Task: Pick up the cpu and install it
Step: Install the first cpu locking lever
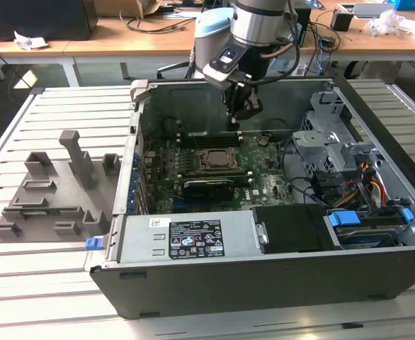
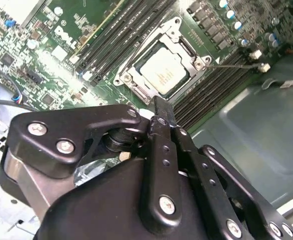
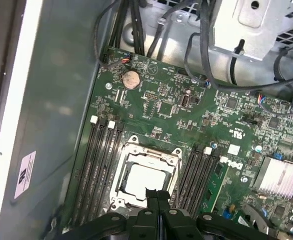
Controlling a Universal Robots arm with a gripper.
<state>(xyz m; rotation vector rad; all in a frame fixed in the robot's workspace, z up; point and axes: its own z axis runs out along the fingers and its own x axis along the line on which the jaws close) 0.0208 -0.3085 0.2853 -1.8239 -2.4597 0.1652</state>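
- one cpu (image 2: pixel 162 71), a pale silver square, lies flat inside the black socket frame (image 2: pixel 136 80) on the green motherboard (image 3: pixel 186 107); it shows in both wrist views (image 3: pixel 141 181) and in the exterior view (image 1: pixel 213 160).
- one gripper (image 1: pixel 237 120) hangs above the board, just past the socket toward the back wall of the case; its jaws are pressed together with nothing between them, and the two black fingertips (image 3: pixel 157 196) meet in a thin line over the edge of the cpu in the first wrist view.
- dark memory slots run in two banks, one on each side of the socket; in the first wrist view four slots (image 3: pixel 94 165) can be counted on each side.
- one round coin battery (image 3: pixel 131 78) sits on the board beyond the socket.
- one finned silver heatsink (image 3: pixel 278 176) stands near the board's edge.
- one open computer case (image 1: pixel 193 283) lies on its side on the slatted metal counter (image 1: pixel 44 283).
- one grey plastic holder tray (image 1: pixel 52 191) rests on the counter at the exterior view's left, apart from the case.
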